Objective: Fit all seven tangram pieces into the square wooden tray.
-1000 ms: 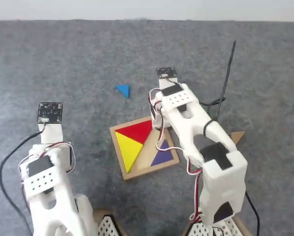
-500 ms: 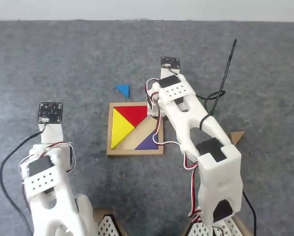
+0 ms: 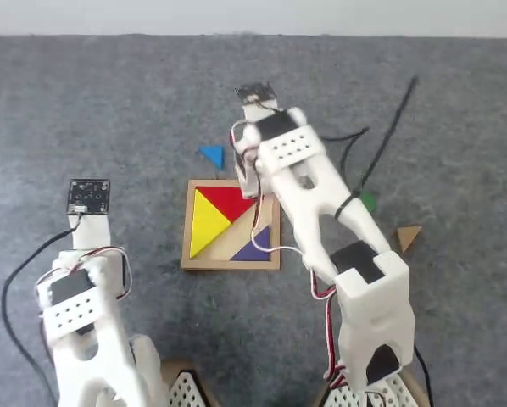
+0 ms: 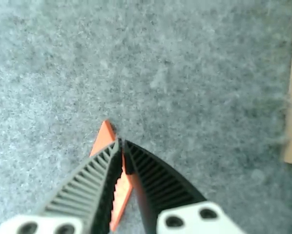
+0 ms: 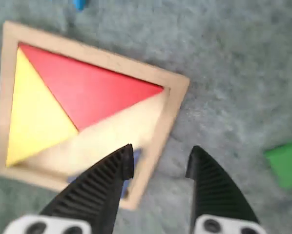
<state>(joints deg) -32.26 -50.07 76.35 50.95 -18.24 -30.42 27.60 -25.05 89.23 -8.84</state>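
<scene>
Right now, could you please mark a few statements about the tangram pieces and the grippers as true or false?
The yellow triangle lies in the wooden tray. True.
The blue triangle lies in the tray. False: it lies on the grey mat outside it.
The right gripper is shut. False: it is open, above the tray's edge.
The left gripper is shut on an orange piece. True.

You had a grey felt mat covering the whole table. A pale strip of wall showed behind its far edge, and a black cable ran slantwise over the mat.
</scene>
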